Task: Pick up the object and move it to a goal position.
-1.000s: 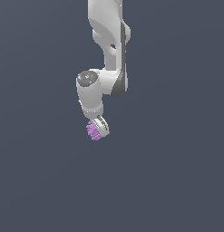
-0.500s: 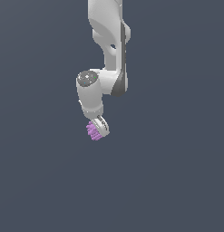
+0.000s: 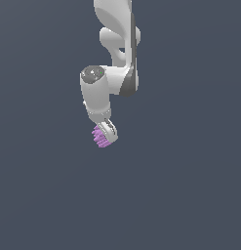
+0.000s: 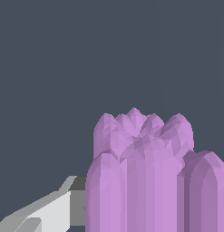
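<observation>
Object (image 3: 99, 137) is sitting clamped in the hand (image 3: 105, 134) and hanging in mid-air under the bent arm, so the pickup is looking done and delivery to an unseen goal is remaining.

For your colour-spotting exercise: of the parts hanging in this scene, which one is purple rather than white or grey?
The small lumpy object at the claw tip; the arm above is white and grey.

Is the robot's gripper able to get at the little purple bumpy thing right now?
Yes, it looks so: the purple lumpy object already sits at the tip of the gripper, seemingly held. In the wrist view it fills the space beside one grey fingertip, with nothing in the way.
</observation>
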Controlling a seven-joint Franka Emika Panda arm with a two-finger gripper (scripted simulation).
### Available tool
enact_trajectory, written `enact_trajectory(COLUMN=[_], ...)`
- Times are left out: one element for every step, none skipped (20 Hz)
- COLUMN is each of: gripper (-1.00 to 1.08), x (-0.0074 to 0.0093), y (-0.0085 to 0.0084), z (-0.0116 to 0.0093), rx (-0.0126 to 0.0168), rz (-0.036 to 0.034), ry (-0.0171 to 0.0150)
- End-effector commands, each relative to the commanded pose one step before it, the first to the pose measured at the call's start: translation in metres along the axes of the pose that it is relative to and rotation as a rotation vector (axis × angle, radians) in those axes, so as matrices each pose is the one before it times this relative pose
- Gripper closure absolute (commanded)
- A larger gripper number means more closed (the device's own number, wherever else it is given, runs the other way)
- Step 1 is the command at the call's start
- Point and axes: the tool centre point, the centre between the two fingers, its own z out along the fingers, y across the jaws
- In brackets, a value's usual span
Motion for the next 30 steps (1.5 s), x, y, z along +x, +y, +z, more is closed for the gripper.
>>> enact_trajectory(gripper=[1.08,1.08,1.08,1.08,1.08,1.08,1.08,1.08,1.08,1.08,1.08,1.08,1.08,1.08,1.08,1.08,1.08,1.08,1.08,1.08,1.08,1.08,1.08,1.08,1.08,1.08,1.08,1.08,1.08,1.08], x=[-0.00097,-0.00056,-0.00037,-0.0006,-0.00061,-0.00048,-0.00064,-0.00065,-0.00053,-0.00058,-0.00055,-0.00052,-0.00045,-0.00045,-0.0004,-0.00034,-0.00029,-0.00025,-0.00022,-0.00031,-0.00017,-0.00014,-0.00011,-0.00017,-0.00004,0.0,0.00004,0.0,0.00014,0.00017], y=[0.00039,0.00026,0.00042,0.00029,0.0003,0.0004,0.00031,0.0003,0.00033,0.00024,0.00021,0.00018,0.00013,0.00012,0.00006,0.0,-0.00005,-0.00009,-0.0001,-0.00027,-0.00011,-0.00012,-0.00013,-0.00025,-0.00015,-0.00018,-0.0002,-0.00032,-0.00025,-0.00026], z=[-0.01763,-0.00811,-0.00852,-0.00917,-0.00968,-0.01007,-0.01064,-0.0111,-0.01109,-0.01085,-0.0105,-0.01009,-0.00953,-0.00914,-0.00865,-0.00812,-0.00752,-0.00694,-0.00638,-0.00573,-0.00525,-0.00469,-0.00412,-0.00351,-0.00299,-0.00242,-0.00186,-0.00126,-0.00073,-0.00017], rx=[0.00104,0.0,-0.00042,0.0,0.0,-0.00046,0.0,0.0,-0.00047,0.0,0.0,0.0,-0.00053,0.0,0.0,0.0,0.0,0.0,0.0,0.00016,0.0,0.0,0.0,0.00024,0.0,0.0,0.0,0.00027,0.0,0.0], rz=[0.00014,0.0,0.00053,0.0,0.0,0.00045,0.0,0.0,0.00038,0.0,0.0,0.0,0.00029,0.0,0.0,0.0,0.0,0.0,0.0,-0.00055,0.0,0.0,0.0,-0.00052,0.0,0.0,0.0,-0.00051,0.0,0.0], ry=[0.00082,0.0,0.00012,0.0,0.0,0.00025,0.0,0.0,0.00033,0.0,0.0,0.0,0.00034,0.0,0.0,0.0,0.0,0.0,0.0,-0.00039,0.0,0.0,0.0,-0.00039,0.0,0.0,0.0,-0.00038,0.0,0.0])
